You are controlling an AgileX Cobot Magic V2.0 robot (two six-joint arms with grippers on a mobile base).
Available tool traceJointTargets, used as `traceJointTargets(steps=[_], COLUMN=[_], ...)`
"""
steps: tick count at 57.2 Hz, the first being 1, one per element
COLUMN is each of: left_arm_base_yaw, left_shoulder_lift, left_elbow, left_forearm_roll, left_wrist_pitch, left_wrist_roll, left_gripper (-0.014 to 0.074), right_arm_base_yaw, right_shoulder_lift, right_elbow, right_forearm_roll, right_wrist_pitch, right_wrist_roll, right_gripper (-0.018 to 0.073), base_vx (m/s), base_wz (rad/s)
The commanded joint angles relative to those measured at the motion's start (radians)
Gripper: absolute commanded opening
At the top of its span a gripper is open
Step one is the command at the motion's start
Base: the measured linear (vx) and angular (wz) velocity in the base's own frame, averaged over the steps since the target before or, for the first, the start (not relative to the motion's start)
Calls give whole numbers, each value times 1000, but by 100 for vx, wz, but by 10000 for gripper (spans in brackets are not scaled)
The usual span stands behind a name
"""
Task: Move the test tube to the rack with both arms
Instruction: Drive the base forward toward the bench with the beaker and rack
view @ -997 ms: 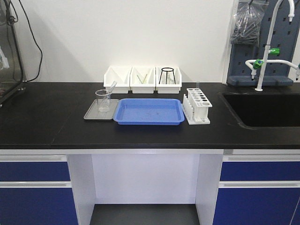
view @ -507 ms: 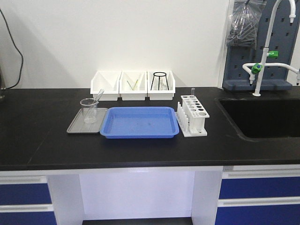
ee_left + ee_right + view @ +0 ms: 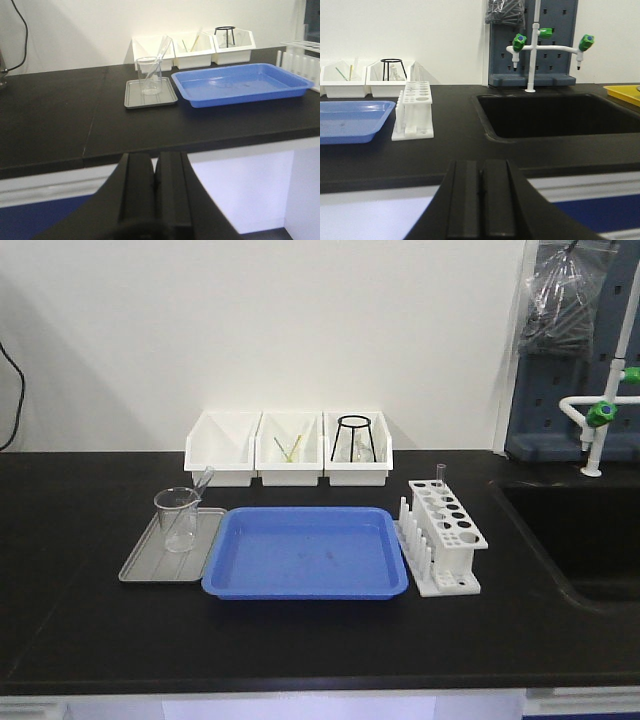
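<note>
Nothing's been grabbed yet, so this is the very start. The test tube (image 3: pixel 203 480) is leaning inside the glass beaker (image 3: pixel 177 521) with its top end poking out over the lip. The beaker stands on the grey tray (image 3: pixel 145 562), left of centre in the front view. The rack (image 3: pixel 446 537) sits right of centre, just beside the blue tray (image 3: pixel 300 550) (looks like another tube (image 3: pixel 440 472) is already standing in a back hole). 3 white bins (image 3: pixel 290 475) line the wall behind.

Both grippers hang off the near edge of the counter (image 3: pixel 80 540), well apart from everything. The left gripper (image 3: pixel 154 162) is clenched on nothing, jaws pressed together. The right gripper (image 3: pixel 480 172) is the same deal, empty, with the rack at the left of its frame and the sink (image 3: pixel 545 115) to the right.

I'd call this the approach step. Next, the left one needs to spread its jaws, reach over to the beaker and pinch the tube near its top. It's slim, slanted glass, so going in too low would probably knock the beaker.
</note>
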Motion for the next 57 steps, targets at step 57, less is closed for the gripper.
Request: traceJointTargets(steps=[57], left_arm_base_yaw=[0], left_shoulder_lift=[-14], left_elbow=[-30], left_forearm_roll=[-8], left_wrist_pitch=[-78], left_wrist_roll=[-6], left_gripper=[-4], right_arm_base_yaw=[-1], right_shoulder_lift=[-8], right_elbow=[19], right_forearm_roll=[-4], right_wrist_pitch=[-81], right_wrist_roll=[-10], right_gripper=[-11], base_vx=[34], base_wz=[2])
